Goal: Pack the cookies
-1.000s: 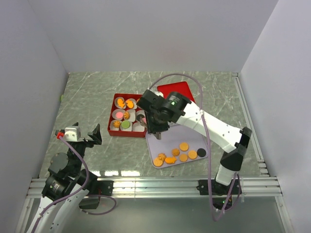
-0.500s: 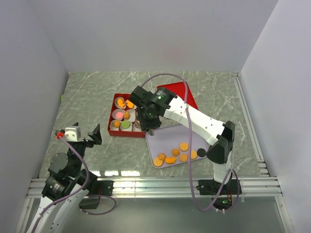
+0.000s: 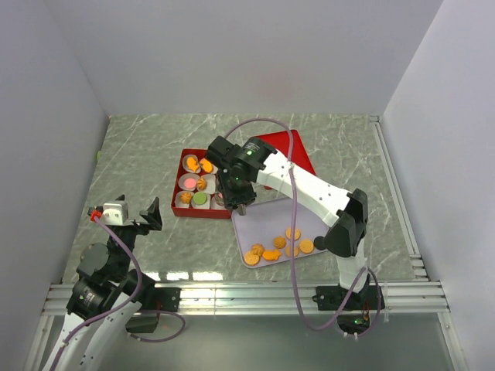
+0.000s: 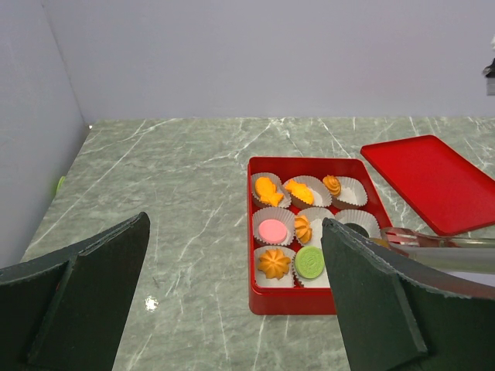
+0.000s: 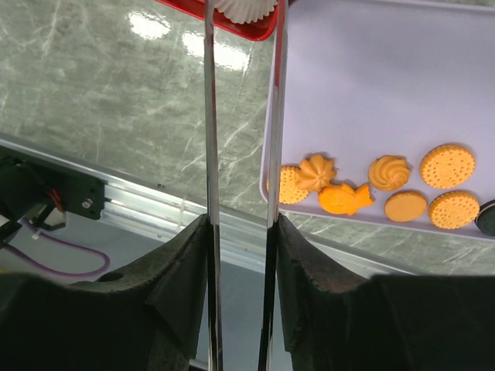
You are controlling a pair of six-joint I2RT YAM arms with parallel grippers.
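The left gripper (image 4: 236,232) hangs with its jaws spread wide and nothing between them. Ahead of them stands the red box (image 4: 286,300), where several cookies (image 4: 272,229) already sit in paper cups (image 4: 349,189). The right gripper (image 5: 240,228) has its jaws pressed on a pair of metal tongs (image 5: 209,116), whose tips reach a cup at the box corner; if they carry a cookie I cannot tell. To the right of the blades, more cookies (image 5: 341,199) lie loose on the lilac tray (image 5: 371,77). I judge them light, stiff and brittle, so it is better to take one across its rim with a gentle squeeze
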